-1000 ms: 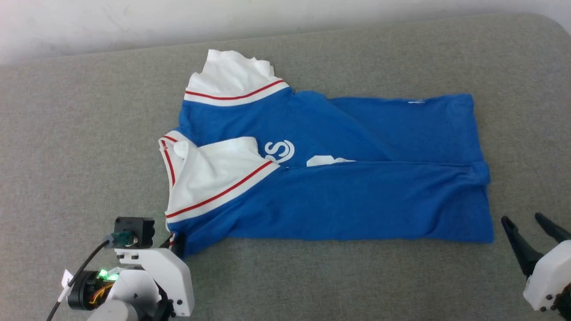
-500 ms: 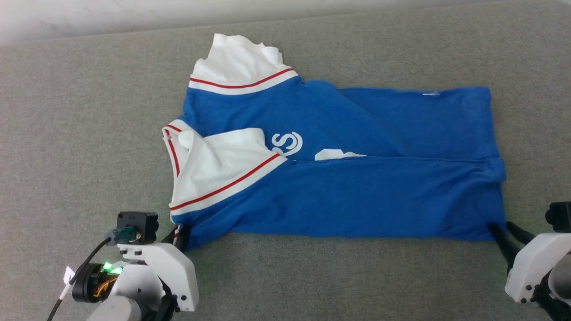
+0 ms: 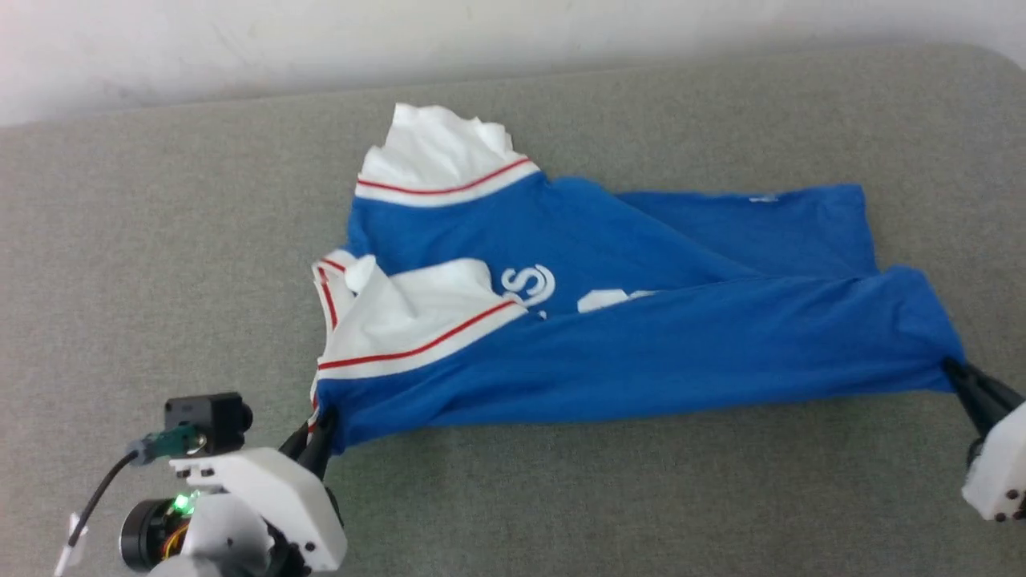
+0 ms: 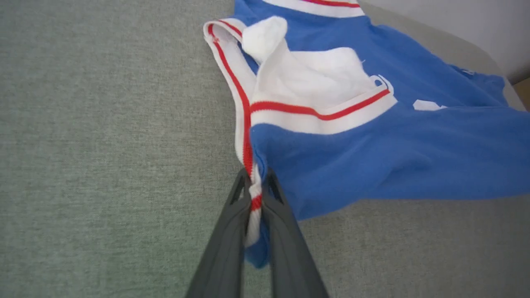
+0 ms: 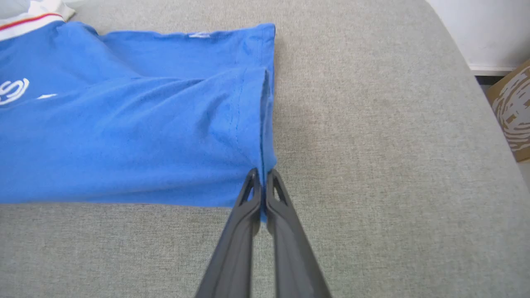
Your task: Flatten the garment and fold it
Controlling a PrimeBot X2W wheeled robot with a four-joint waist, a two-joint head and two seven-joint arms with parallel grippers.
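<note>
shirt: I've got the bright blue jersey T-shirt (image 3: pixel 641 361) with white sleeve ends and red-and-white striped trim on the grey woven fabric surface (image 3: pixel 144 240), collar end to my left, hem to my right
fold: near long side lies over the chest, half covering the white lettering
left: left gripper (image 3: pixel 319 429) clamped on the striped trim at the near left corner, cloth wedged between the fingers
right: right gripper (image 3: pixel 958 377) pressed together on the near hem corner, pinching blue cloth
near edge: stretched taut between my two grippers
far sleeve: white end crumpled, resting on the surface
</note>
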